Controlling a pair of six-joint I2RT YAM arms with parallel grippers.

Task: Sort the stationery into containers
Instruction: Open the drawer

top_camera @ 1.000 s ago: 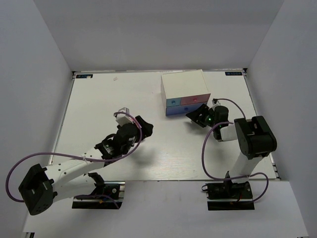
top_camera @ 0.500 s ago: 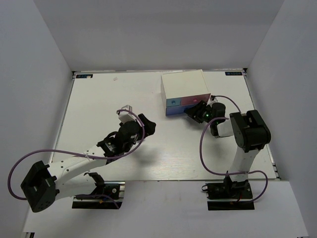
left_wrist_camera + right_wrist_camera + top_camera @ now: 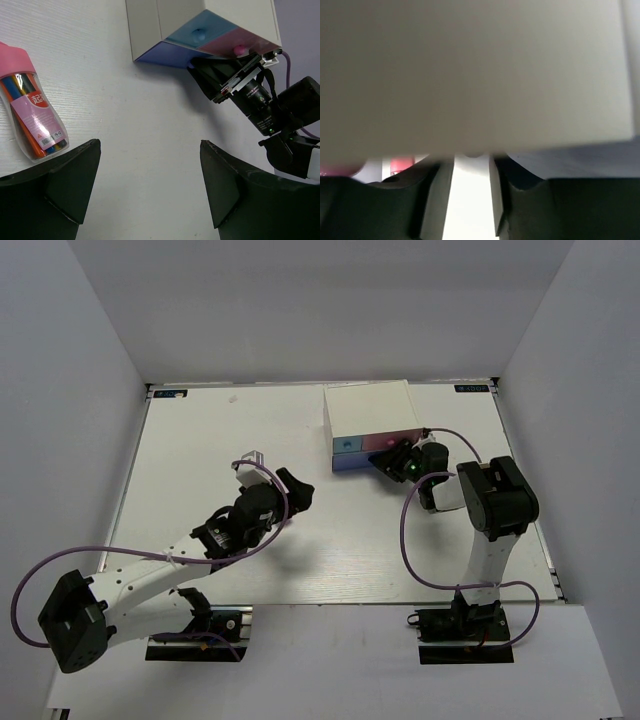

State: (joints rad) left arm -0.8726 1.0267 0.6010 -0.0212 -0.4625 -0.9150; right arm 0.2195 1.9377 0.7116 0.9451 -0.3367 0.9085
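The right arm's fingers [image 3: 392,462] have moved in to the blue lower drawer of the glossy white drawer box [image 3: 368,412]; I cannot tell their grip. The left fingers [image 3: 70,175] gape, released, over the matte bench [image 3: 200,440] beside a clear, rounded, pink-capped pen tub [image 3: 35,117].

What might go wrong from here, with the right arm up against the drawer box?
1. The right gripper sits tight against the lower drawer of the drawer box. Nothing visibly anchors the box, so a pull may drag it instead of opening the drawer.
2. The right wrist view is nearly filled by the box's plain casing, so the jaws may close beside the small knob and slip off.
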